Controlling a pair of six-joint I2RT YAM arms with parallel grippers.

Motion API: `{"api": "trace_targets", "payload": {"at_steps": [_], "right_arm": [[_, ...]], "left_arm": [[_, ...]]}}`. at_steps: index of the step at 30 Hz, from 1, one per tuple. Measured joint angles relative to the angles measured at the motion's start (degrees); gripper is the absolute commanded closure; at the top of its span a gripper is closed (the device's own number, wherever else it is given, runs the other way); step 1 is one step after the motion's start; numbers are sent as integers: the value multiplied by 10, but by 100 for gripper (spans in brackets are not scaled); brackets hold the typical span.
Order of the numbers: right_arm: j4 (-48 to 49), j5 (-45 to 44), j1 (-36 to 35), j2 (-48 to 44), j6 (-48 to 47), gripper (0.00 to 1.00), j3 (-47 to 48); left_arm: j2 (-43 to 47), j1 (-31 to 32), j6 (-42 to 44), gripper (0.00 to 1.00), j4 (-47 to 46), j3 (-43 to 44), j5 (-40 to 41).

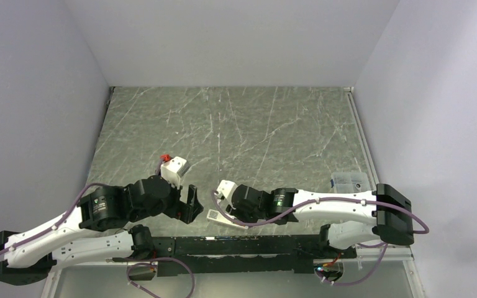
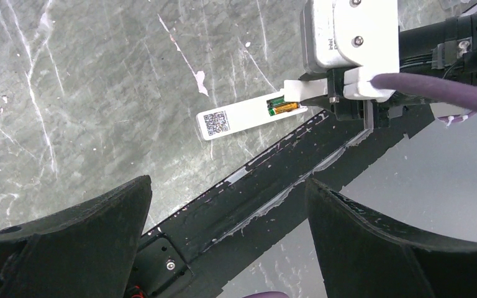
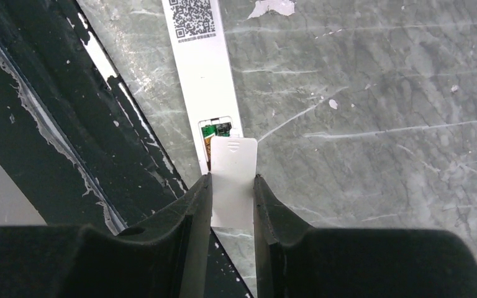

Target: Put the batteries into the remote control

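Left claw [image 2: 227, 192]: fingers spread wide, empty, hanging over the black rail [image 2: 267, 186] at the near edge of the bench [image 2: 87, 87].

Right claw [image 3: 231, 179]: closed on the long edges of the small white cover [image 3: 234, 155]. Its leading edge sits at the battery recess; contact cannot be confirmed.

Batteries [image 3: 216, 130]: both lie in the recess, partly hidden by the cover. They are probably smooth and prone to rolling, so leave them seated.

Remote control [image 3: 205, 68]: flat on the bench, recess up, just beside the rail, QR label [image 3: 192, 17] at its far end.

Handling, as judged:
- Cover: light, thin, stiff and slick. Keep the edge grip square, since its latch tabs are likely fragile.
- Remote control: light and likely to slide under a push. Brace it at the label end.
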State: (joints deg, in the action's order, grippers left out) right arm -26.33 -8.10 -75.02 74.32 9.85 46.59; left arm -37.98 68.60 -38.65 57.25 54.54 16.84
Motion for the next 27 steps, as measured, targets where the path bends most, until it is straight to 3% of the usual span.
{"api": "trace_targets", "payload": {"at_steps": [13, 27], "right_arm": [[24, 42, 0, 1, -60, 92, -21], [20, 59, 0, 65, -82, 91, -13]], "left_arm": [[5, 0, 0, 1, 0, 0, 0], [8, 0, 0, 1, 0, 0, 0]]}}
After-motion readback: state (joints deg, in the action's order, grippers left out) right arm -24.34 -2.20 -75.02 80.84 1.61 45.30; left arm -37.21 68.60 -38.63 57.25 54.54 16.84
